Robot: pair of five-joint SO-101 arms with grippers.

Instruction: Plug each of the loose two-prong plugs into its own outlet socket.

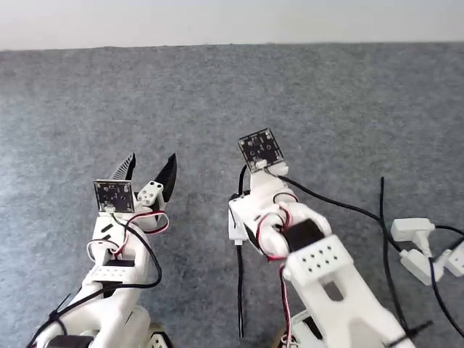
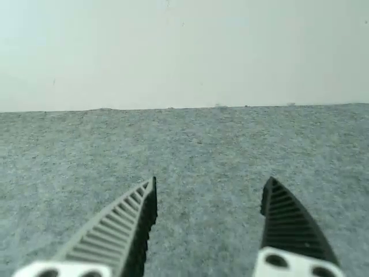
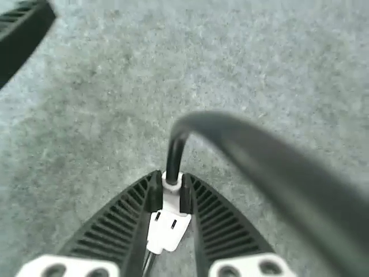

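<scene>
Right gripper [image 3: 170, 180] pinches the white plug [image 3: 167, 228], close to one of the outlet sockets [image 1: 415, 246]. Left gripper [image 2: 211, 184], spread, hovers farther from them; grey desk [image 1: 326, 94] stretches ahead of both to its far edge.

Bright, even light covers the grey table [image 1: 348, 94]; shadows on it are faint and soft; the source is perhaps overhead.
</scene>
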